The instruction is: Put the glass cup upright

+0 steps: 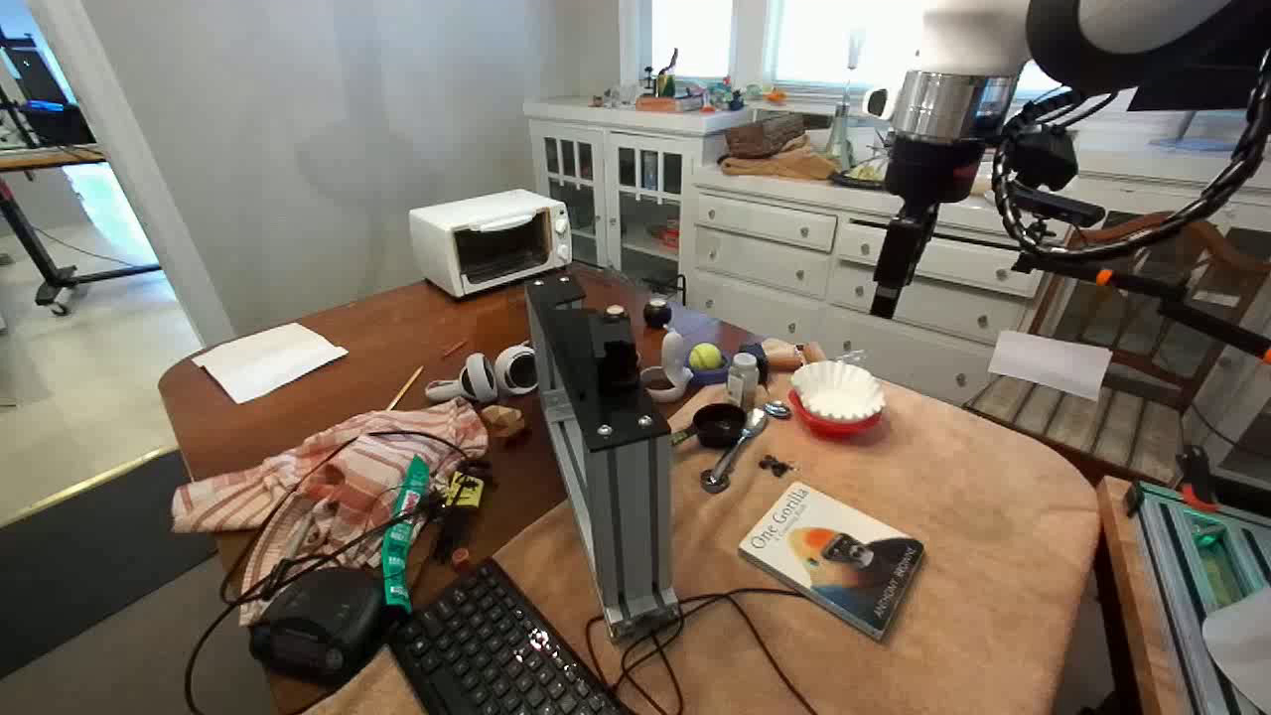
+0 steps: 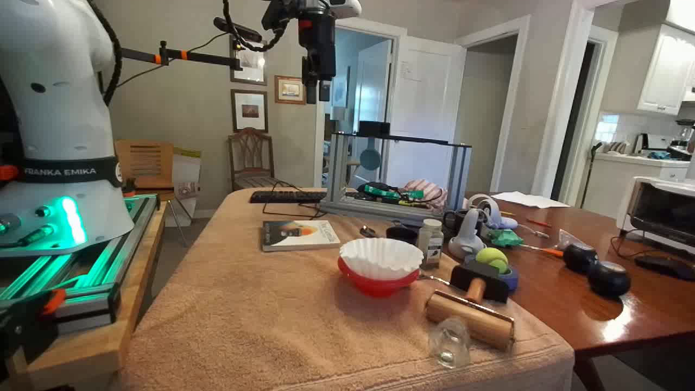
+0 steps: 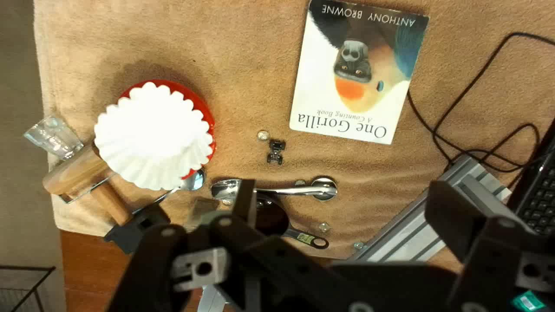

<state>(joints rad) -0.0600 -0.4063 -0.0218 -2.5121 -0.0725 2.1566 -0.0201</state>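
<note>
The clear glass cup [image 2: 449, 343] lies on its side on the tan towel [image 2: 244, 326], near the towel's edge and beside a wooden roller. In the wrist view the glass cup [image 3: 54, 138] is at the far left. In an exterior view a bit of clear glass [image 1: 849, 357] shows behind the coffee filters, mostly hidden. My gripper [image 2: 318, 92] is high above the table, well apart from the cup. In the wrist view the gripper [image 3: 340, 197] has its fingers wide apart with nothing between them. It also shows in an exterior view [image 1: 886, 300].
The wooden roller [image 3: 78, 169] touches or nearly touches the cup. White coffee filters in a red bowl [image 2: 377, 285] stand close by. A metal frame [image 1: 631, 526] rises from the table. A book [image 1: 834, 561], a spoon [image 3: 286, 190], a black pan [image 1: 719, 425] and a bottle [image 2: 430, 243] lie around.
</note>
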